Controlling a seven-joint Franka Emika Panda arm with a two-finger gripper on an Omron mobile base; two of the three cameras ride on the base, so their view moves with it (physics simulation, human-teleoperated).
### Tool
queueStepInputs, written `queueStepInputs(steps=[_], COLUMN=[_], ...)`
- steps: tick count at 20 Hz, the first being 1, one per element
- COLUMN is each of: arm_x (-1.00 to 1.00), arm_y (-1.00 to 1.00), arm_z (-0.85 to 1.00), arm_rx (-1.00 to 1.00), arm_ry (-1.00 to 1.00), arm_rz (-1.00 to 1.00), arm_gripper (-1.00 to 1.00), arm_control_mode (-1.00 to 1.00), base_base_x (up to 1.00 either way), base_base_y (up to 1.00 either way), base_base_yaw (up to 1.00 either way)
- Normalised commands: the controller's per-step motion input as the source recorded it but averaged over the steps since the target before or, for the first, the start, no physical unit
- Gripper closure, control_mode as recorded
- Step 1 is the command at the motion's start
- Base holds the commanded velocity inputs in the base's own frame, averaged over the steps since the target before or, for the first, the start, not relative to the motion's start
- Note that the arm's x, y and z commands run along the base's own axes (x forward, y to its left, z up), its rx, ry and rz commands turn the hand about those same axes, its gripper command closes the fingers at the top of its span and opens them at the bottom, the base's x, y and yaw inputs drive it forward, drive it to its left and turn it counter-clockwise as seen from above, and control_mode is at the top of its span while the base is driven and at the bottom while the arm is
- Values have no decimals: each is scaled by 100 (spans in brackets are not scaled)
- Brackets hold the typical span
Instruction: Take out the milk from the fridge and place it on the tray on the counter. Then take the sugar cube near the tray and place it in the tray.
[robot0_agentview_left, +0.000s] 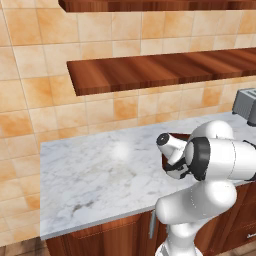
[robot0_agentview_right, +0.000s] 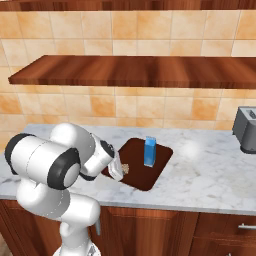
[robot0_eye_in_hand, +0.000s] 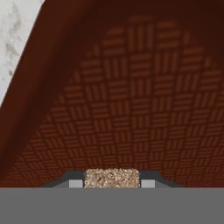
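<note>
The dark brown tray (robot0_agentview_right: 160, 167) lies on the marble counter (robot0_agentview_right: 210, 175). The blue milk (robot0_agentview_right: 149, 151) carton stands upright in the tray's far part. My gripper (robot0_agentview_right: 121, 171) hangs low over the tray's near left corner, shut on the brownish-tan sugar cube (robot0_agentview_right: 124, 168). In the hand view the sugar cube (robot0_eye_in_hand: 111, 178) sits clamped between the two dark fingertips (robot0_eye_in_hand: 75, 182), with the tray's (robot0_eye_in_hand: 131, 109) woven-pattern floor close below. In the left base view my arm hides most of the tray; only a dark sliver of the tray (robot0_agentview_left: 164, 161) shows beside the wrist. The fridge is out of view.
A grey toaster (robot0_agentview_right: 246, 130) stands on the counter at the right, also toaster (robot0_agentview_left: 247, 106) at the far right. Wooden shelves (robot0_agentview_right: 135, 70) hang on the orange-tiled wall above. Reddish-brown cabinets (robot0_agentview_right: 165, 230) run below the counter edge.
</note>
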Motion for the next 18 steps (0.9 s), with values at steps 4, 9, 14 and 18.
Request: queueStepInputs(steps=[4, 9, 14, 18], arm_x=[2, 4, -15, -18], arm_y=[0, 0, 1, 1], arm_z=[-14, -5, -1, 20], arm_rx=[0, 0, 0, -1], arm_ry=[0, 0, -3, -10], arm_rz=[0, 0, 1, 1], arm_gripper=[100, 100, -100, -100], arm_control_mode=[-100, -100, -100, -100], base_base_x=[0, 0, 0, 0], base_base_y=[0, 0, 0, 0], base_base_yaw=[0, 0, 0, 0])
